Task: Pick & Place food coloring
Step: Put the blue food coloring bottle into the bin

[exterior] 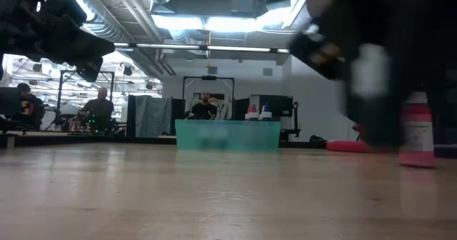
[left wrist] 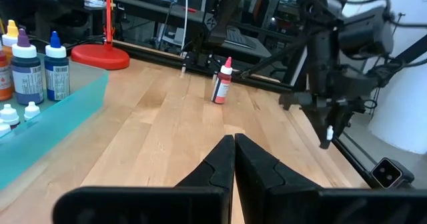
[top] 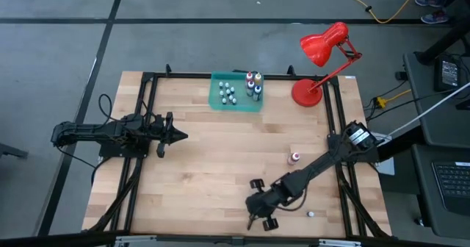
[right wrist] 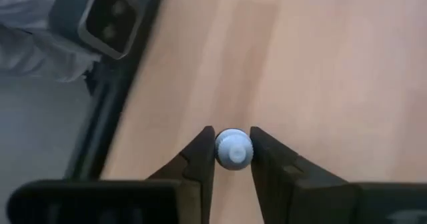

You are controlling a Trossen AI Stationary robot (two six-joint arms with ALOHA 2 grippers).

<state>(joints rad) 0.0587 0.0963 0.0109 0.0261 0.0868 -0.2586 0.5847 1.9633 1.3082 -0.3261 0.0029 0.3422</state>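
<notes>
A teal tray point(top: 220, 98) near the table's far edge holds several small greyish-white bottles point(top: 229, 94) and a few taller coloured ones point(top: 253, 85). A pink bottle point(top: 295, 157) stands upright on the wood, right of the middle. One tiny white bottle point(top: 311, 214) sits near the near right corner. My right gripper point(top: 257, 206) hovers over the near middle of the table, shut on a small greyish-white bottle point(right wrist: 233, 149). My left gripper point(top: 178, 135) waits, shut, over the left half of the table. My right gripper pinches the small greyish-white bottle between its two fingers point(right wrist: 203, 161), one on each side of the bottle's body point(right wrist: 233, 159). The fingers come from above, pointing down. The bottle point(left wrist: 329, 135) shows at the fingertips, lifted clear of the wood.
A red desk lamp point(top: 323, 45) stands with its base point(top: 306, 92) at the far right corner, beside the tray. Black frame rails point(top: 139, 159) run along both sides of the table. Bare wood lies between the tray and the right gripper. People sit in the room beyond point(exterior: 100, 108).
</notes>
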